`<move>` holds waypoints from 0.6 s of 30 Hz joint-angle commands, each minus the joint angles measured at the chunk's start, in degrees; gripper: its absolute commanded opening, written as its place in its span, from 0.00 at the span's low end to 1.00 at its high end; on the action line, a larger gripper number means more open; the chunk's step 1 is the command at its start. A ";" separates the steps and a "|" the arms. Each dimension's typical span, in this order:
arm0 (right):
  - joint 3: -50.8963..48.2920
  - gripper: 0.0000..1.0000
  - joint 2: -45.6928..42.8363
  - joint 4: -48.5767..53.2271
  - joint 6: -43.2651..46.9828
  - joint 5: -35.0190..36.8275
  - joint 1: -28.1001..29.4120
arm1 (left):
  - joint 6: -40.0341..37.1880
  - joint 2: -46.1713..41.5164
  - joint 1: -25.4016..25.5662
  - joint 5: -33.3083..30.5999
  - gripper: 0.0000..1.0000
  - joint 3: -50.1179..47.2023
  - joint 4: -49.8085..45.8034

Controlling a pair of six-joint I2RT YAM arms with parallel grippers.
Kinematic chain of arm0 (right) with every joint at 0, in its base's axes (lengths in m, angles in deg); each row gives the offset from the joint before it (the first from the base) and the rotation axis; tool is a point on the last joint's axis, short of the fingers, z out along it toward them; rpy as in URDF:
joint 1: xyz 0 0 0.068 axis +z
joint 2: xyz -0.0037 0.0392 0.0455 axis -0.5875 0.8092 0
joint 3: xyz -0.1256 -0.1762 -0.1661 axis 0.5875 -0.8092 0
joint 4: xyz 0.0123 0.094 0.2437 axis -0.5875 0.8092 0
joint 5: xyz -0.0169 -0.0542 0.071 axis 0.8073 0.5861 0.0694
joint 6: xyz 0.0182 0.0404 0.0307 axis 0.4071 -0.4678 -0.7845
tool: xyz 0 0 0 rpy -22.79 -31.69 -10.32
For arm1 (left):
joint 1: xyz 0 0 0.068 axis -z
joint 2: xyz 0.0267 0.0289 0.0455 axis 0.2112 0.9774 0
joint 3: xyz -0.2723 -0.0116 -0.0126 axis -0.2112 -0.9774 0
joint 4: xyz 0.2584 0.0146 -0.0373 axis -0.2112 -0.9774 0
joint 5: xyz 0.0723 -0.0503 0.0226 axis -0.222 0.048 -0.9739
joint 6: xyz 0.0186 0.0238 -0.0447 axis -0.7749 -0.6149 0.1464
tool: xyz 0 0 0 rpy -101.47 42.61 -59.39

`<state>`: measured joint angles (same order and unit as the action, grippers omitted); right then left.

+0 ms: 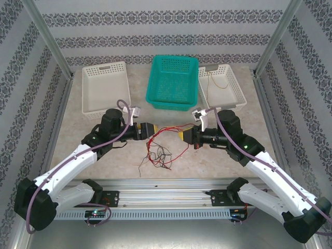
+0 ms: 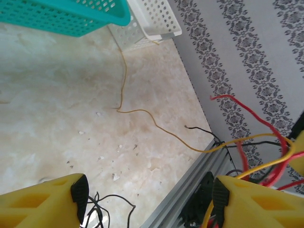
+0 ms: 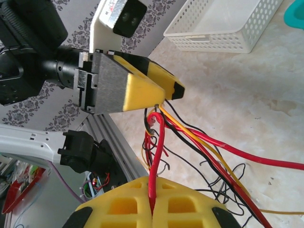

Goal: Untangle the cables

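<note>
Tangle of cables [image 1: 160, 151] mostly unsorted on the tabletop [image 1: 181, 168] between both arms, right tool [image 3: 152, 190] clenched on 1 red strand [image 3: 157, 142], left tool [image 2: 147, 194] released, 1 yellow-tan cable [image 2: 142, 111] trailing from the far right basket [image 2: 161, 23]

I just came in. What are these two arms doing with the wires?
They are working on a tangle of thin cables at the middle of the table. The right fingers are shut on a red cable and hold it up. The left fingers are open, close opposite, with red and yellow strands running past one of them. Black strands hang tangled below, so the untangling is not yet done.
</note>
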<state>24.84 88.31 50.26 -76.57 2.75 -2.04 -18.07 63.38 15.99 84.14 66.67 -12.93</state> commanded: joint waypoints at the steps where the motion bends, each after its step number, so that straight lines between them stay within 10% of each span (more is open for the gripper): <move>1: 1.66 0.00 -1.04 -0.69 1.64 0.77 0.81 | 0.90 0.36 0.60 1.39 0.69 1.12 0.23; 18: 2.02 0.00 -1.86 -0.01 2.26 4.40 0.87 | 0.04 -4.16 0.56 4.57 0.42 -2.52 -0.97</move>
<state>24.86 87.48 50.93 -75.43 5.97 -1.70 -17.81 60.25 15.99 86.77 64.97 -14.30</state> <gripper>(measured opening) 0.046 0.422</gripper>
